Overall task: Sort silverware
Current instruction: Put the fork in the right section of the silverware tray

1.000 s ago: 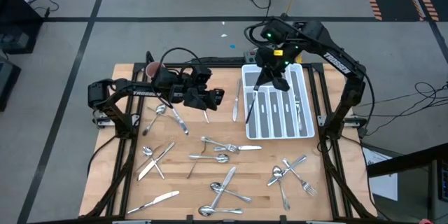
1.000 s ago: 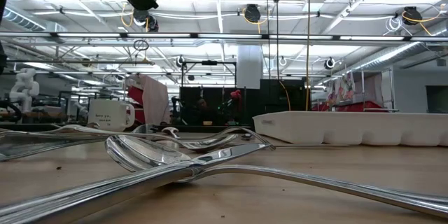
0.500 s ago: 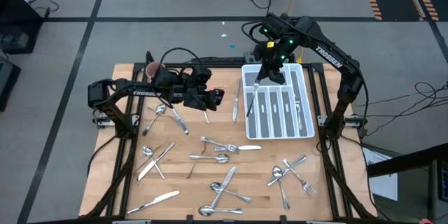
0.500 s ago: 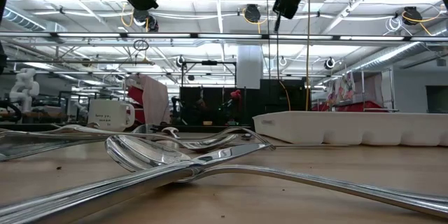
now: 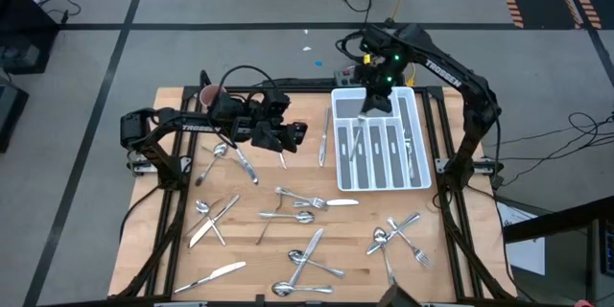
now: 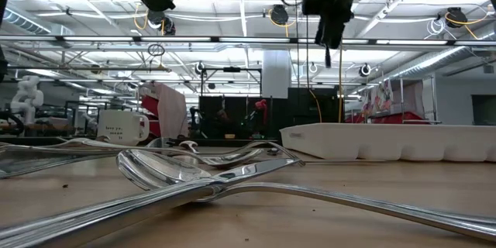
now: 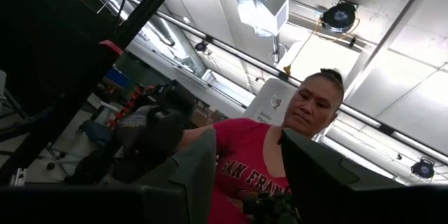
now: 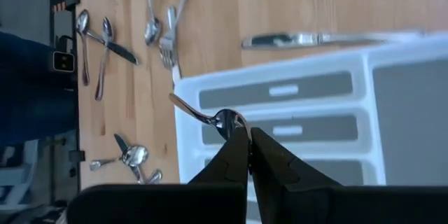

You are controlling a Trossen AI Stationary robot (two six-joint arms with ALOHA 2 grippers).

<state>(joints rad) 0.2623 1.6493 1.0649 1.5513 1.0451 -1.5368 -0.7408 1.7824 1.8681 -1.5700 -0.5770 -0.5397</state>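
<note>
Silverware lies loose over the wooden table: forks and spoons (image 5: 305,201), a crossed heap (image 5: 305,257), another group (image 5: 398,234), and a knife (image 5: 323,140) beside the white tray (image 5: 414,169). My right gripper (image 8: 248,138) hangs over the tray's far end (image 5: 375,102) and is shut on a spoon (image 8: 210,115). In the low view the gripper shows high up (image 6: 328,23), above the tray (image 6: 372,142). My left gripper (image 5: 288,134) waits raised over the table's left-middle, open, pointing up into the room (image 7: 241,175). My right gripper pinches the spoon at its bowl end (image 8: 229,119) between the two fingertips, coming from above and pointing down. The spoon is lifted clear above the tray. Its handle (image 8: 183,105) sticks out to one side of the fingers.
A pink-and-white mug (image 5: 209,98) stands at the table's far left corner, and shows as white in the low view (image 6: 124,126). Spoons lie close in front of the low camera (image 6: 194,178). A person in a red shirt (image 7: 245,168) stands beyond the table.
My right gripper has come down toward the tray with the spoon still held, drifting slightly toward the table's right. The left arm has kept still.
</note>
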